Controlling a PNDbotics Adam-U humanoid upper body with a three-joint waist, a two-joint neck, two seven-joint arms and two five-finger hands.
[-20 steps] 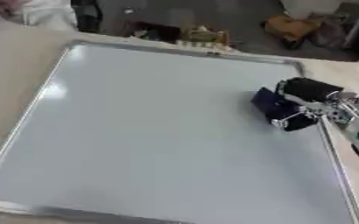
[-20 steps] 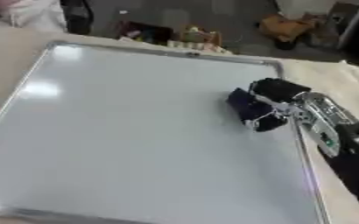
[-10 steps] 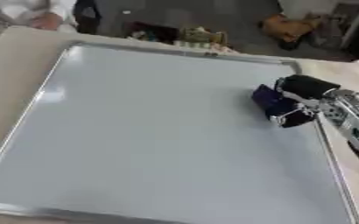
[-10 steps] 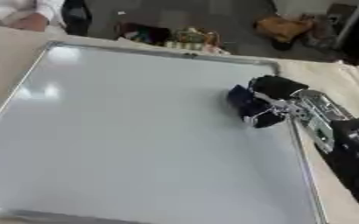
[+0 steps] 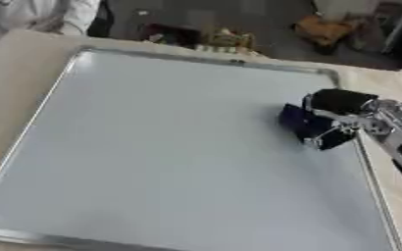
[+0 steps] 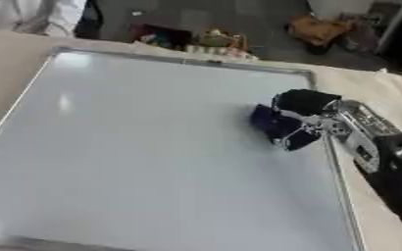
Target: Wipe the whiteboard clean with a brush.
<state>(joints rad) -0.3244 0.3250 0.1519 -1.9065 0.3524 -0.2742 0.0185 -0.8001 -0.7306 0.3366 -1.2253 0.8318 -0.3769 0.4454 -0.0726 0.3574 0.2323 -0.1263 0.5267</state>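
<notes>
My right hand (image 5: pixel 346 105) comes in from the right side with its fingers (image 6: pixel 300 102) curled round the dark brush (image 5: pixel 309 127); the brush rests on the whiteboard (image 5: pixel 162 147) near its right rim, a little above mid-height. The whiteboard lies flat on the pale surface (image 5: pixel 20 63), framed in silver, and as far as I can see its face carries no marks at all: only a soft sheen and some glare toward the left side. I judge the wiping to be nearly or wholly done; any faint residue would be too slight for me to make out. What may remain is a last pass along the right rim under the brush, then setting the brush down. My left hand is out of sight.
</notes>
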